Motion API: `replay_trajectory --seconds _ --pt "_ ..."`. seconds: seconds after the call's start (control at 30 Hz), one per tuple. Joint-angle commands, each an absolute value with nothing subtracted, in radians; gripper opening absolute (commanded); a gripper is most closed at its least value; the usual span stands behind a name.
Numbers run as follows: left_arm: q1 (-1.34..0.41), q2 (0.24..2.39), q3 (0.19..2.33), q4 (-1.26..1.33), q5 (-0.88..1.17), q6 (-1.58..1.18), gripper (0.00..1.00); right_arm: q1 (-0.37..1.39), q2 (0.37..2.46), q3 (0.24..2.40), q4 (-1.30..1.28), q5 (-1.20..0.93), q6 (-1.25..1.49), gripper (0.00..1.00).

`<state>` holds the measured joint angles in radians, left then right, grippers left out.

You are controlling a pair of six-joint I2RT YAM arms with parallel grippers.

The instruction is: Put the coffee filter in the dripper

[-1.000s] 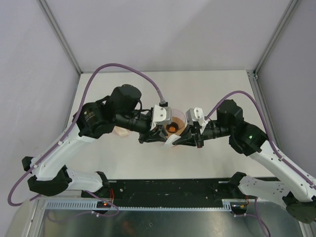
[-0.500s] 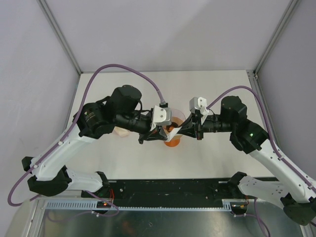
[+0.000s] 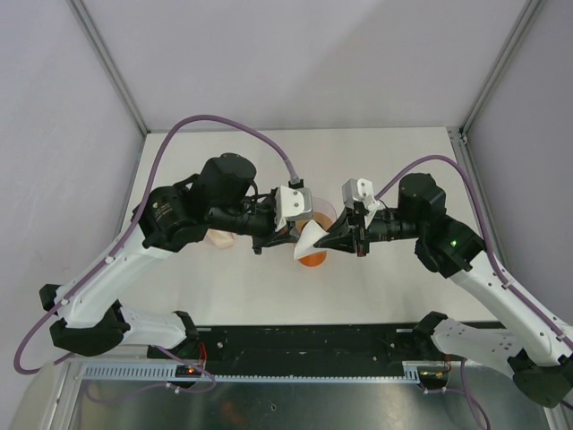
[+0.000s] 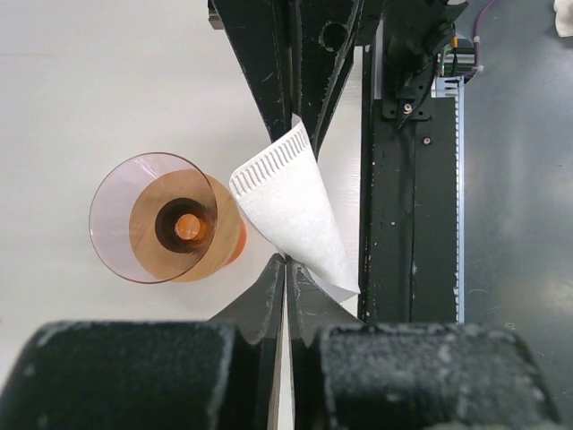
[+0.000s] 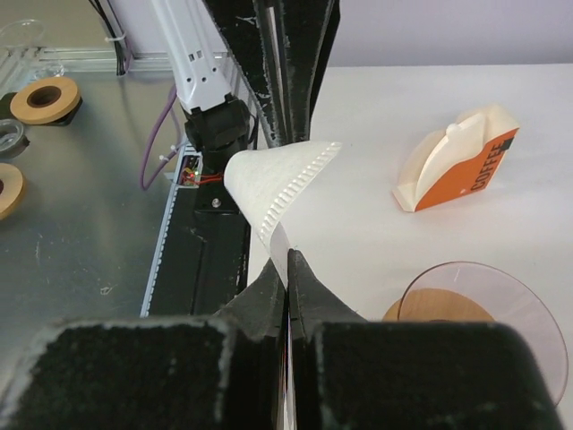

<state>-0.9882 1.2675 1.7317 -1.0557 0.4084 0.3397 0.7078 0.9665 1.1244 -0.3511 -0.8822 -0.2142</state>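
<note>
Top view first. The count is two arms, one dripper (image 3: 326, 215), one loose coffee filter (image 3: 309, 240), and a bit of cream filter stack (image 3: 218, 238) peeking out from under the left arm. Both arms are bent at the elbow and reach in from the sides over the white tabletop (image 3: 224, 287). Their wrists point at each other, so the left end effector (image 3: 296, 235) and right end effector (image 3: 322, 240) nearly meet in the middle. The filter hangs between them, up off the tabletop on the near side of the dripper and not in it. In the left wrist view there's one dripper standing upright with something orange under it and nothing inside. The single white filter is just beside its rim. The left end effector is clenched, its tips nipping the filter's edge, and the right one's tips pinch the opposite, ribbed corner. In the right wrist view the right end effector is clamped on a strip of the filter's edge, with the paper fanning out above it. There's one filter stack in its orange "COFFEE" holder (image 5: 457, 157) well off to the side on the tabletop, and three tape rolls (image 5: 45, 97) on the metal surface beyond.
</note>
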Motion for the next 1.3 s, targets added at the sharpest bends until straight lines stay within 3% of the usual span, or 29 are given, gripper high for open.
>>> replay_trajectory --seconds 0.0,0.27,0.73,0.9,1.1,1.27 --pt "-0.992 1.254 1.772 -1.025 0.402 0.333 0.09 0.715 0.967 1.166 -0.363 -0.906 -0.235 0.00" --pt "-0.992 1.240 1.759 -1.037 0.499 0.340 0.27 0.709 0.968 1.166 -0.372 -0.839 -0.228 0.00" --pt "-0.993 1.244 1.754 -1.048 0.547 0.314 0.42 0.707 0.967 1.166 -0.344 -0.822 -0.202 0.00" --pt "-0.992 1.254 1.757 -1.047 0.542 0.291 0.43 0.707 0.971 1.166 -0.327 -0.817 -0.186 0.00" --pt "-0.993 1.255 1.769 -1.048 0.498 0.308 0.33 0.707 0.970 1.166 -0.343 -0.823 -0.195 0.00" --pt "-0.988 1.236 1.793 -1.068 0.423 0.405 0.47 0.703 0.967 1.166 -0.374 -0.839 -0.223 0.00"
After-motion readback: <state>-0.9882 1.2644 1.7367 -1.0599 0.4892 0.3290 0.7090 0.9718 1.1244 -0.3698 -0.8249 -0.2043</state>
